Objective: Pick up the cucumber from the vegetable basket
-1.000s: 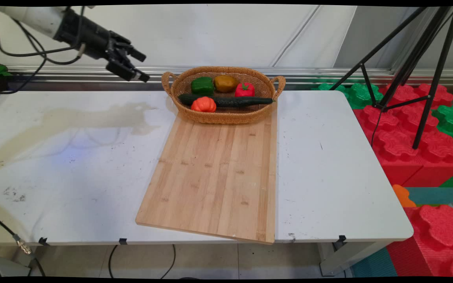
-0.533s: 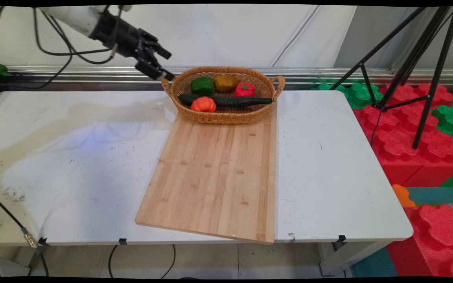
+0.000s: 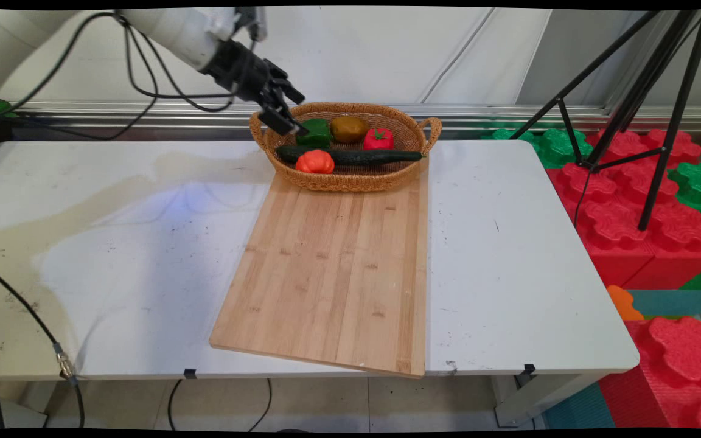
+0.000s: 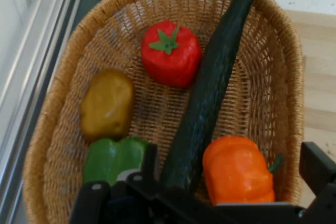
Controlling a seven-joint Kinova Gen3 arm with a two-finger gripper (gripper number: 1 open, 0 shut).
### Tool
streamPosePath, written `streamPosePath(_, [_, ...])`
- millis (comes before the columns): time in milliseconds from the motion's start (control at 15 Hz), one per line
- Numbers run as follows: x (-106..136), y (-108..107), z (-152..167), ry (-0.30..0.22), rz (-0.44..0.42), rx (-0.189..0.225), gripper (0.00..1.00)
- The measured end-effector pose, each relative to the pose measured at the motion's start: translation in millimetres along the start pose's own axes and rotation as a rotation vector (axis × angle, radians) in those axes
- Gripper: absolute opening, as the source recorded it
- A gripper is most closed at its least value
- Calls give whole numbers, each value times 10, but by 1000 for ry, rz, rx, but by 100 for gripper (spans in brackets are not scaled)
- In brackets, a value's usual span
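Bamboo fills the foreground: a long rectangular pale wooden cutting board [image 3: 332, 274] lies on the white table [image 3: 509, 267], its far end tucked under an oval woven wicker basket with two loop handles [image 3: 350, 181]. Inside the basket, nearest the board, sits a squat orange toy pepper [image 3: 315, 162] [image 4: 239, 170], touching a long dark green toy cucumber [image 3: 350, 156] [image 4: 207, 98] that stretches lengthwise across the basket almost from end to end. Beyond the cucumber, along the basket's far wall, three pieces stand in a row: a green toy bell pepper [image 3: 314, 132] [image 4: 113, 158] at the basket's left end, an olive-brown toy potato [image 3: 349, 128] [image 4: 106, 103] in the middle, and a red toy tomato with a green stalk [image 3: 378, 139] [image 4: 170, 52] toward the right. Above the basket's left end hangs the black two-finger gripper [image 3: 288, 112] [image 4: 231, 169] of the white arm, its fingers spread wide and gripping nothing, the orange pepper and the cucumber's end lying between them in the hand view. Behind the basket, a metal rail [image 3: 509, 112] runs along the wall, while right of the basket red and green foam blocks [image 3: 630, 201] surround a black tripod [image 3: 636, 91].
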Motion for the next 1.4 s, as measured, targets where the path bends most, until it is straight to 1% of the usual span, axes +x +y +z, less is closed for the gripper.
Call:
streamPosePath(533, [195, -83, 727, -80, 52, -34, 100])
streamPosePath(867, [292, -125, 1115, -120, 78, -56, 100])
streamPosePath(1133, [356, -142, 1344, -138, 82, -71, 100])
streamPosePath(1400, [406, -161, 1488, -149, 80, -77, 100])
